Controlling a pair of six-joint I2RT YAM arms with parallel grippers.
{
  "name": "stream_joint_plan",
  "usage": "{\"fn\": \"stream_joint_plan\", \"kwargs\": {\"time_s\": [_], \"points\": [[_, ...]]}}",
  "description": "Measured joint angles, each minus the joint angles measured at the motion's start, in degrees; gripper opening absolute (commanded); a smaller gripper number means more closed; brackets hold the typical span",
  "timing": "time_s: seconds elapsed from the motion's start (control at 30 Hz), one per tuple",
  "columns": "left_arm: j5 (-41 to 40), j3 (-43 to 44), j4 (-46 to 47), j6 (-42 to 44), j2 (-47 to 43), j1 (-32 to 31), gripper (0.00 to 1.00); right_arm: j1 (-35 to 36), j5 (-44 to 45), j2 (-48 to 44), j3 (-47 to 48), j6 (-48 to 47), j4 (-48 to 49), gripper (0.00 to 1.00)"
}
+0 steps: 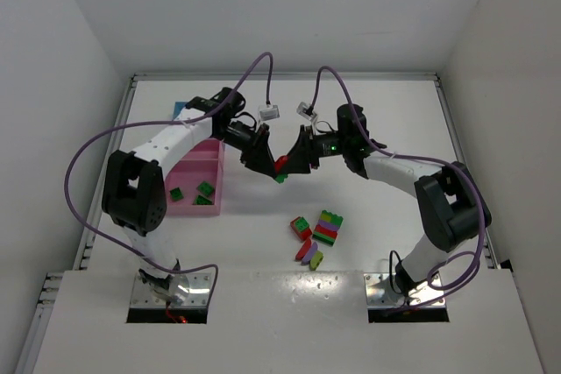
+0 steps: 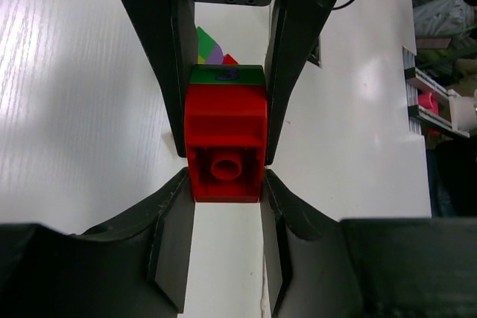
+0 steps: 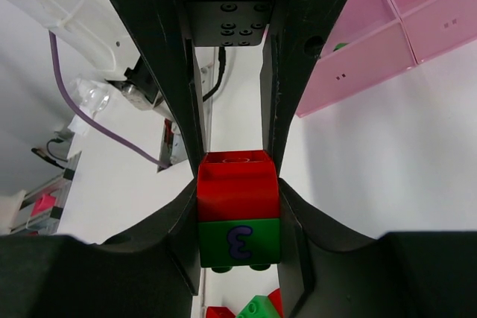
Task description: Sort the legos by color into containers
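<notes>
A red brick (image 1: 282, 163) stacked on a green brick (image 1: 280, 177) hangs in mid-air above the table's middle, held from both sides. My left gripper (image 1: 266, 158) is shut on the red brick (image 2: 226, 139). My right gripper (image 1: 299, 160) is shut on the green brick (image 3: 239, 240), which bears a purple 3. In the left wrist view my left gripper (image 2: 226, 184) pinches the red brick's near end, and the green brick (image 2: 226, 74) lies beyond. In the right wrist view my right gripper (image 3: 238, 221) grips the green brick, with the red brick (image 3: 238, 188) above it.
A pink tray (image 1: 195, 164) at the left holds green bricks (image 1: 205, 188). A blue tray corner (image 1: 179, 109) shows behind the left arm. A pile of loose bricks (image 1: 317, 232) lies near the front middle. The pink tray also shows in the right wrist view (image 3: 417, 50).
</notes>
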Motion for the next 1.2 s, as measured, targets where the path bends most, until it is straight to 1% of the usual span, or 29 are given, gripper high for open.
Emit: {"fn": "stream_joint_plan", "kwargs": {"time_s": [0.13,0.2,0.23,0.33,0.4,0.43,0.5,0.53,0.6,0.63,0.73,0.83,1.03,1.2], "points": [[-0.4,-0.4,1.5,-1.2,-0.4,0.0,0.13,0.0,0.0,0.0,0.0,-0.2,-0.2,0.48],[-0.5,-0.4,2.3,-1.6,-0.4,0.0,0.13,0.1,-0.1,0.0,-0.1,-0.3,-0.3,0.51],[-0.5,-0.4,2.9,-1.9,-0.4,0.0,0.13,0.1,-0.2,0.0,-0.1,-0.3,-0.6,0.52],[-0.7,-0.4,3.7,-2.3,-0.4,0.0,0.13,0.1,-0.3,-0.1,-0.5,-0.6,-1.1,0.52],[-0.6,-0.4,4.0,-2.5,-0.4,-0.1,0.13,0.1,-0.2,-0.1,-0.7,-0.9,-1.5,0.46],[-0.5,-0.4,4.0,-2.5,-0.4,-0.1,0.13,0.1,-0.2,-0.1,-0.7,-1.2,-1.6,0.37],[0.1,-0.4,3.8,-2.9,-0.5,-0.1,0.13,0.0,0.0,-0.1,-0.8,-1.7,-2.0,0.30],[0.1,-0.4,3.8,-3.1,-0.5,-0.2,0.13,0.0,-0.1,-0.1,-0.8,-1.7,-2.0,0.23],[0.0,-0.4,3.9,-3.1,-0.5,-0.2,0.13,-0.1,-0.1,-0.2,-0.9,-1.9,-1.9,0.17],[0.0,-0.4,3.9,-3.1,-0.5,-0.2,0.13,-0.2,-0.2,-0.2,-1.0,-1.9,-1.9,0.12],[0.0,-0.4,4.0,-3.2,-0.5,-0.3,0.13,-0.3,-0.3,-0.2,-1.2,-2.0,-1.8,0.04],[0.3,-0.5,4.0,-3.3,-0.5,0.2,0.13,-0.3,-0.3,-0.5,-1.4,-2.0,-1.7,0.01],[2.4,-0.5,4.1,-3.4,-0.5,2.4,0.12,-0.3,1.0,-1.8,-2.1,-2.7,-1.3,0.00],[0.9,-0.4,5.2,-3.7,-0.6,10.1,0.12,-0.4,-1.6,-3.4,-4.1,-4.8,-4.5,0.00]]}}
